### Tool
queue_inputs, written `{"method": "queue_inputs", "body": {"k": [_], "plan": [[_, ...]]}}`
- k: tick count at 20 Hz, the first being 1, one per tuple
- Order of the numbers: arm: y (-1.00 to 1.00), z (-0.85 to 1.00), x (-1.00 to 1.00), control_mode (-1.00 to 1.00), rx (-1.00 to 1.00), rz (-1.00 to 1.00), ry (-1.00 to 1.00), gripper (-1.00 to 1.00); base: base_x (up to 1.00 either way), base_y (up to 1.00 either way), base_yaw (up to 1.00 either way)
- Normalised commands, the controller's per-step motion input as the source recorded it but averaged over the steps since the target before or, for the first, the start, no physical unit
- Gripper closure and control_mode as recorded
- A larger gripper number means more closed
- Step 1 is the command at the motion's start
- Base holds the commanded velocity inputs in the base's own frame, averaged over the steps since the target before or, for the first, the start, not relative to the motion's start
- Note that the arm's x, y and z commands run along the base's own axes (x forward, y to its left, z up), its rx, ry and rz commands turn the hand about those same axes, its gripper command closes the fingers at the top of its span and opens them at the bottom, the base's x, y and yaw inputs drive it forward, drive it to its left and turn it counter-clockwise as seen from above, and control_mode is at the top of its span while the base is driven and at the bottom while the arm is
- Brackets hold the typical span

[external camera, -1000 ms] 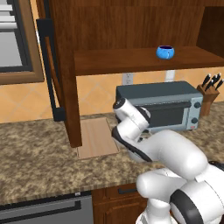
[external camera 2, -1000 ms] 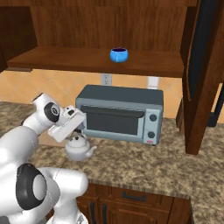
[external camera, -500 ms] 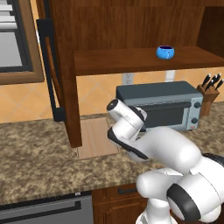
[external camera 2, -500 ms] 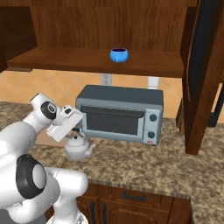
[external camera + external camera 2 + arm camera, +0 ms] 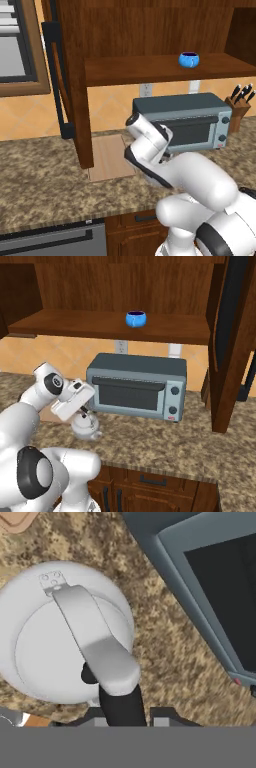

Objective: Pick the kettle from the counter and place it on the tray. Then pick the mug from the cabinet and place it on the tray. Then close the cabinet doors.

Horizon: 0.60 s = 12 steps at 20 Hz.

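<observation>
The silvery-white kettle (image 5: 86,428) stands on the speckled counter (image 5: 175,442), in front of the left end of the toaster oven. Seen from above in the hand view, the kettle (image 5: 45,647) has its arched handle running down into my gripper (image 5: 120,698), whose fingers are shut on the handle's near end. My gripper (image 5: 84,415) reaches down onto the kettle's top. The tan tray (image 5: 107,156) lies on the counter to the kettle's left, bare. The blue mug (image 5: 189,59) sits on the cabinet shelf (image 5: 150,70). Both cabinet doors (image 5: 70,75) (image 5: 232,341) stand open.
A grey toaster oven (image 5: 137,386) stands right behind the kettle, under the shelf. A knife block (image 5: 240,102) sits at the far right of the counter. The open left door hangs just left of the tray. My own arm hides the kettle in the left base view.
The fingers have closed in onto the kettle's handle. The hand has sunk a little onto the kettle; the kettle itself has turned and shifted a little to the left.
</observation>
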Motion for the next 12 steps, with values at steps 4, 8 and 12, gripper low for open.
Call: {"method": "queue_inputs", "body": {"k": [4, 8, 12], "plan": [[-0.01, 0.06, -0.32, -1.0, 0.07, 0.05, -0.08, 1.0, 0.0, 0.0, 0.0], [-0.03, 0.11, -0.19, -1.0, 0.05, 0.14, -0.09, 1.0, 0.0, 0.0, 0.0], [0.19, 0.24, -0.52, -1.0, 0.0, 0.36, -0.17, 1.0, 0.0, 0.0, 0.0]]}}
